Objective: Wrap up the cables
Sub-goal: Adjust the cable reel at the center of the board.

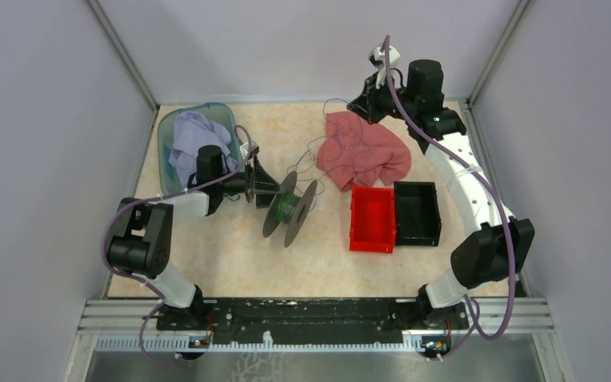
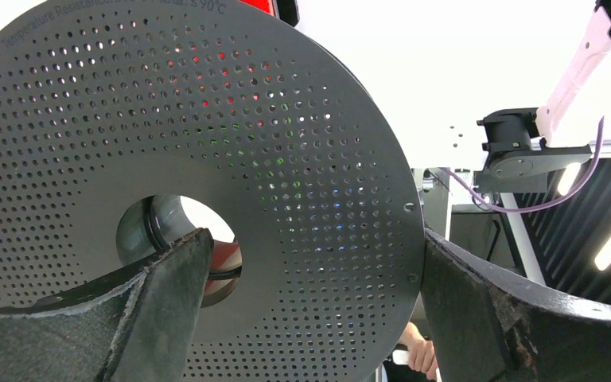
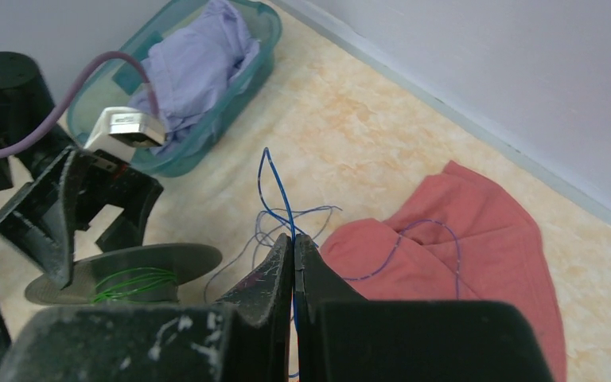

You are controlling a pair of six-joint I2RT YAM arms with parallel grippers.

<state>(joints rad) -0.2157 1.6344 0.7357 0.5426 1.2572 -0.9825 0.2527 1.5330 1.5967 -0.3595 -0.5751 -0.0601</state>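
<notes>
The cables are one very thin blue-grey wire [image 3: 286, 203] lying in loose loops [image 1: 316, 155] on the table and over the pink cloth [image 1: 366, 151]. My right gripper [image 3: 294, 243], raised at the back of the table [image 1: 359, 106], is shut on this wire, which runs up between its fingertips. A black perforated spool [image 1: 290, 208] stands on edge mid-table with green wire [image 3: 131, 282] on its core. My left gripper [image 2: 316, 239] is open wide at the spool's flange [image 2: 286, 159]. One finger [image 2: 159, 302] is in front of the hub hole and the other [image 2: 493, 310] is beside the rim.
A teal basket [image 1: 167, 127] holding a lavender cloth stands at the back left, behind the left arm. A red bin [image 1: 372, 219] and a black bin [image 1: 418, 213] sit side by side right of the spool. Grey walls close in the table.
</notes>
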